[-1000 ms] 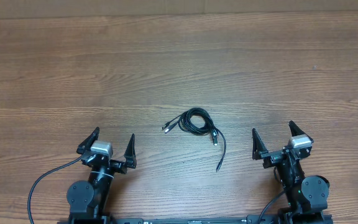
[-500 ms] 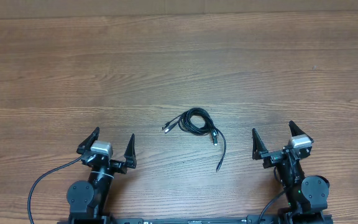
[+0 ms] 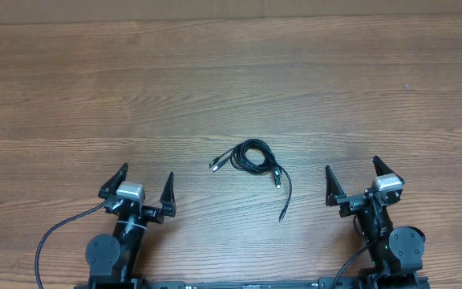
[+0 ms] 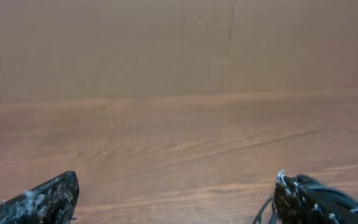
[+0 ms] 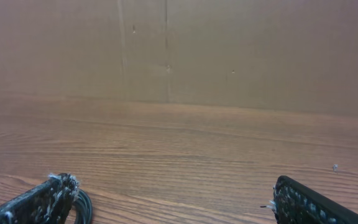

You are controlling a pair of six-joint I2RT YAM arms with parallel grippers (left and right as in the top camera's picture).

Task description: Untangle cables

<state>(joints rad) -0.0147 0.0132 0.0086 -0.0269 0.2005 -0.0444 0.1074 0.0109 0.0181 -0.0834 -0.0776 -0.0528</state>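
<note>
nothing has moved since the earlier frame. the cables [image 3: 253, 158] lie coiled just below frame centre, with bare table [image 3: 215, 72] on every side. left gripper [image 3: 146, 173] at lower left and right gripper [image 3: 351, 164] at lower right are both splayed wide, holding nothing.

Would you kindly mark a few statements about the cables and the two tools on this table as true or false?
1. The cables lie on the table between the two arms. True.
2. The left tool is shut on a plug. False: it is open and holds nothing.
3. The right tool is open and apart from the cables. True.
4. The cables are stretched out straight and fully separated. False: they are bundled in a small coil.
5. A loose end trails from the bundle toward the robot's side. True.
</note>
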